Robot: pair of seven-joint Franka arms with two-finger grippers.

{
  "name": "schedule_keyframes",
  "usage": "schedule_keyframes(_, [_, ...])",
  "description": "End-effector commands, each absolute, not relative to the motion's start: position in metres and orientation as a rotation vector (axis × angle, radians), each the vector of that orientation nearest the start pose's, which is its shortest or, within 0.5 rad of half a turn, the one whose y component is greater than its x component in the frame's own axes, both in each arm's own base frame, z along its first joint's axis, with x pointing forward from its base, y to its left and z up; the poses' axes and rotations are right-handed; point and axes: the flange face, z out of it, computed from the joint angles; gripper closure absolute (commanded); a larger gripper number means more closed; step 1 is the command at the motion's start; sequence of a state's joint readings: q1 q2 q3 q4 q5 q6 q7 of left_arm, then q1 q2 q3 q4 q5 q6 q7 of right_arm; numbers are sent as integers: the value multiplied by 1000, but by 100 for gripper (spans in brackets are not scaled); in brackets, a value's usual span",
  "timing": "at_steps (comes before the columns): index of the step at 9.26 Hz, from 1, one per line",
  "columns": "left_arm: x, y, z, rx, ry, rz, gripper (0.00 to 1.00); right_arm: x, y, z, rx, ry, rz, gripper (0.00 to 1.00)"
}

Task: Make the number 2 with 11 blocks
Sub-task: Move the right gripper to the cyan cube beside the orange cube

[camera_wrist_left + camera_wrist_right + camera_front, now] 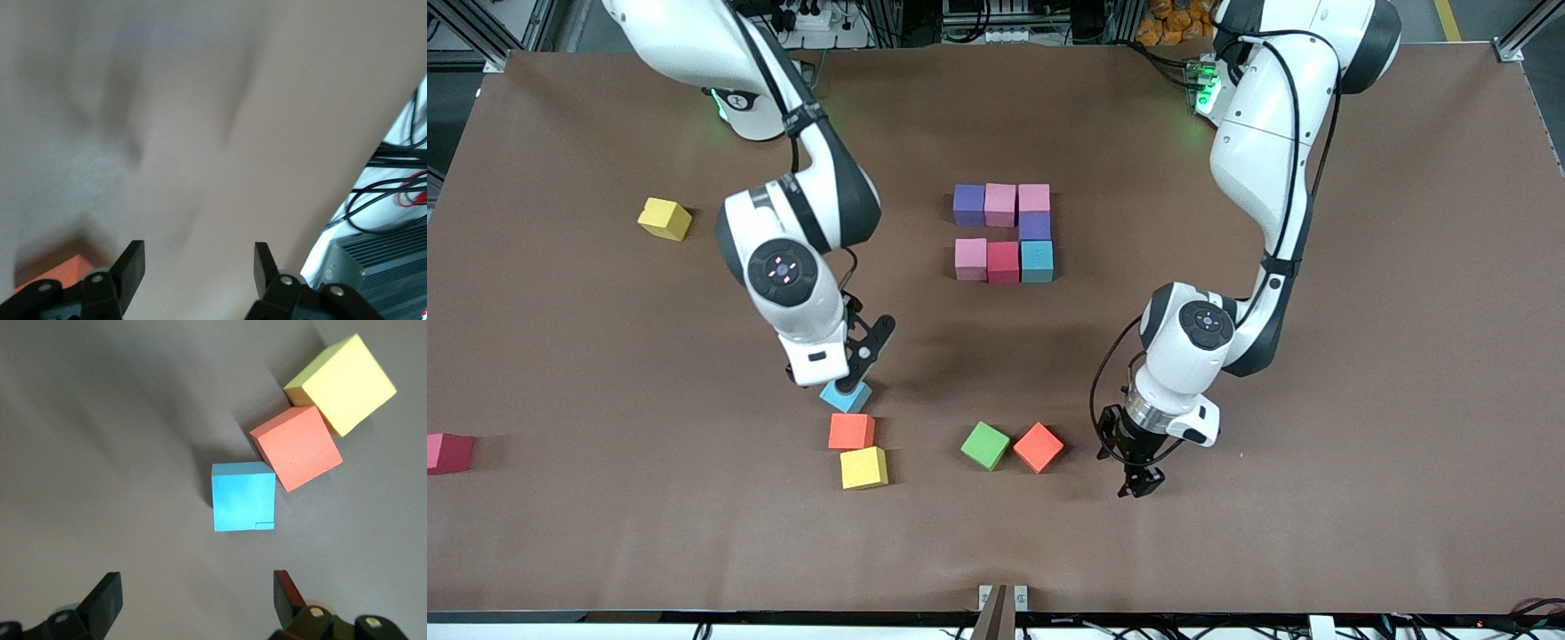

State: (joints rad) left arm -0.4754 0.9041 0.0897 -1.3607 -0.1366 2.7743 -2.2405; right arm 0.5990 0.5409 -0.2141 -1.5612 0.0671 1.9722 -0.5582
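Both arms: glossy white shells, black joint bands, round black wrist caps with small lit dots (pinkish on the right arm). Black cables run along the links. Green lights glow at both bases. Left gripper (pixel 1141 476) and right gripper (pixel 863 356): black fingers, silver screws.

- The front view looks down from high across the table (pixel 605 551), facing both robot bases.
- The right wrist view looks straight down, close, on the light blue cube (pixel 243 497), also seen from the front (pixel 846 396).
- The left wrist view sits low, seemingly angled toward the table's edge.
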Motion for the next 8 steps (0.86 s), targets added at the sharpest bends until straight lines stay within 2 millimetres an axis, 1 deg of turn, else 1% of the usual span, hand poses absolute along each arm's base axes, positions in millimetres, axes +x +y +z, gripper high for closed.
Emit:
schedule_keyframes(1, [732, -263, 248, 1646, 2164, 283, 26, 640, 264, 286, -2856, -1231, 160, 0])
schedule_keyframes(2, [740, -234, 257, 1714, 2167, 322, 26, 649, 264, 269, -2869, -1251, 80, 0])
schedule_keyframes(3, [742, -223, 273, 1808, 2137, 349, 26, 658, 258, 256, -2873, -1275, 4, 0])
schedule_keyframes(4, [742, -217, 290, 1888, 2104, 371, 26, 662, 251, 250, -2867, -1295, -4, 0])
schedule_keyframes(5, [742, -202, 303, 1942, 2117, 375, 26, 663, 250, 251, -2866, -1307, -6, 0])
schedule_keyframes(6, [739, -197, 320, 2029, 2093, 384, 26, 666, 241, 249, -2865, -1308, -1, 0])
schedule_keyframes(7, [733, -194, 332, 2127, 2070, 372, 26, 666, 236, 238, -2851, -1334, 19, 0])
schedule_keyframes(8, [726, -193, 346, 2207, 2032, 353, 26, 664, 238, 234, -2839, -1321, 29, 0])
